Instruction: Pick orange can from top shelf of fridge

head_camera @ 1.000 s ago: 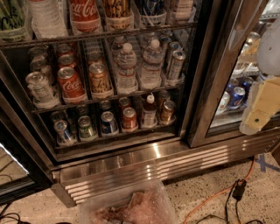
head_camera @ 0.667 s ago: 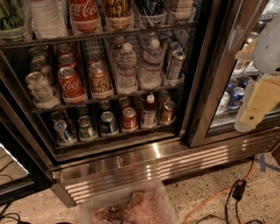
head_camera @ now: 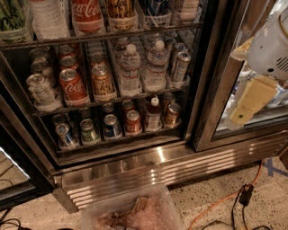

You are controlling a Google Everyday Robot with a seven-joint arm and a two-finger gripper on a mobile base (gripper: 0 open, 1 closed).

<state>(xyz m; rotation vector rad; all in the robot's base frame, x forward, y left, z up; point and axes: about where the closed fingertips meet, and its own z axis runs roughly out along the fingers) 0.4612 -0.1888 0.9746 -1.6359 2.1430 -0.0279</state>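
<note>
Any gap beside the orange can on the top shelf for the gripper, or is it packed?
Packed: the orange can sits between the Coca-Cola can and a blue can, holders side by side along the top shelf; only its front is open. Bare room: the floor between the plastic bin and the orange cable. The gripper hangs before the right door.

We see a dim, warm-toned scene: the fridge (head_camera: 135, 147) interior lies mostly in shadow, darkest among the lower rows, while the top shelf (head_camera: 99, 36) catches a little more light and the orange can (head_camera: 120, 6) shows a muted gold. The strongest glare is a white streak on the steel base (head_camera: 171, 167), and cool bluish light glows behind the right-hand glass door (head_camera: 211, 121). Against that glow the gripper (head_camera: 246, 107), at the right edge before that door, looks pale and washed out.
</note>
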